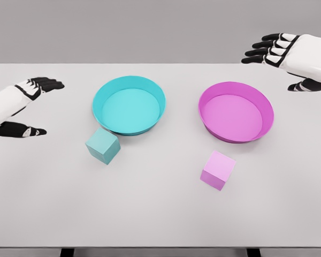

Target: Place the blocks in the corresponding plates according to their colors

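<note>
Fingers (48, 83) on both my hands are spread, holding nothing. On the bench (150, 214), teal block (102, 145) touches the teal plate (129, 104); pink block (218, 169) sits near the pink plate (236, 111). I'd approach from above, gripping opposite faces.

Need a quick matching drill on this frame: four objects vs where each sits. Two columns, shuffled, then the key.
Column 1:
1. teal block
2. pink block
3. teal plate
4. left hand

Column 2:
A. left of the pink plate, empty
B. open, at the table's left edge
C. in front of the pink plate, apart from it
D. at the teal plate's front-left rim

Pairs: 1-D, 2-C, 3-A, 4-B
</note>
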